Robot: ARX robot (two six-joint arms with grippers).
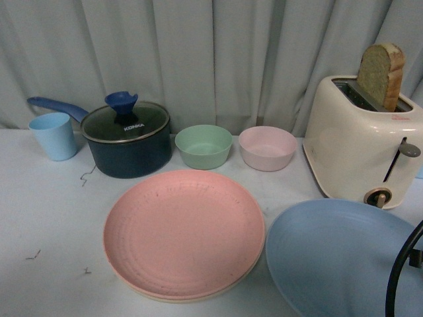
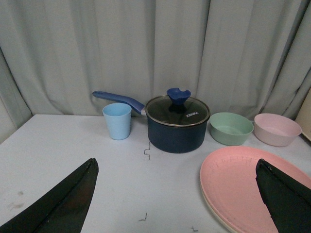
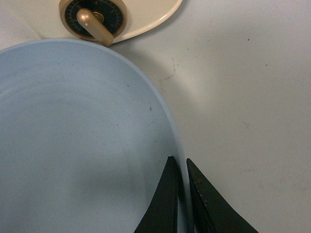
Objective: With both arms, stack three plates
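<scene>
The light blue plate (image 1: 330,254) lay by the worktop's front right corner, just beside the pink plate (image 1: 182,231), which sat on the cream-beige plate (image 1: 165,296) at the middle of the front edge. Your right gripper (image 3: 180,161) was pinched narrow on the blue rim, one finger inside and one outside, while your left gripper (image 2: 176,162) hung wide open and held nothing. With so thin a grip, you likely needed to raise the plate level, clear the pink rim, and centre it before letting go.

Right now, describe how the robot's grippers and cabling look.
Left gripper: two broad matte black wedges tapering to points. Right gripper: two slim black blades with pointed tips. A black cable loops at the front view's right edge.
</scene>
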